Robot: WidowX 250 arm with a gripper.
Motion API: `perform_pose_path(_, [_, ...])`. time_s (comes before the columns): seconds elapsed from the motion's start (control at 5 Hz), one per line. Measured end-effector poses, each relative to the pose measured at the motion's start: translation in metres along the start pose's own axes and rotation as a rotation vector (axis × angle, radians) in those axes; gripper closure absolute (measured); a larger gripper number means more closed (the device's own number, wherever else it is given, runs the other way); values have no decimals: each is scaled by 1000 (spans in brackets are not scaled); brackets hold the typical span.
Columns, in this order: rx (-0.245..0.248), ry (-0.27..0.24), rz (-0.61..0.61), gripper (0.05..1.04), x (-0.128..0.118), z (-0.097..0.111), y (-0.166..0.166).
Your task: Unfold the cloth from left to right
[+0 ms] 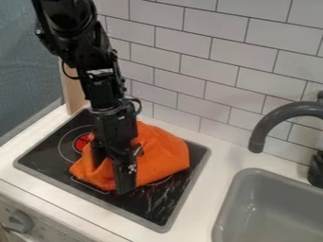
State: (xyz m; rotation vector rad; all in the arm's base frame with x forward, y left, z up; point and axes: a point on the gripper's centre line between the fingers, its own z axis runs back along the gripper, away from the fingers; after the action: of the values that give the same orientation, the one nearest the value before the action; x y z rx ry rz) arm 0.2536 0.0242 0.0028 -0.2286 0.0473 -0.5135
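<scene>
My own forearm and end effector (pixel 111 177) hide the middle of the orange cloth (pixel 163 153), so I cannot make out how its folds run there. The cloth also covers part of the stove top (pixel 47 163) and its markings, leaving 1 red spot (pixel 82 142) partly in sight beside me. My arm is cut off at the top edge, and the sink (pixel 236 203) and faucet (pixel 272 120) run off at the right.

I come down from the upper left, bent at the joints, my wrist steep over the cloth. My 2 fingers stand apart with orange between them; whether they press on the fabric I cannot tell. The cloth sits bunched on the stove top, between the counter's (pixel 205 170) front edge and the tiled wall (pixel 208 61).
</scene>
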Motion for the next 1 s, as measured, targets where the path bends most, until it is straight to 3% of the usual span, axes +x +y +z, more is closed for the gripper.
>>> perform_pose_path(0.4, [16,-104,6,85,15,44,-1])
perform_pose_path(0.8, [51,-285,-27,85,16,100,-12])
perform_pose_path(1.0, [57,-307,-51,85,17,106,-15])
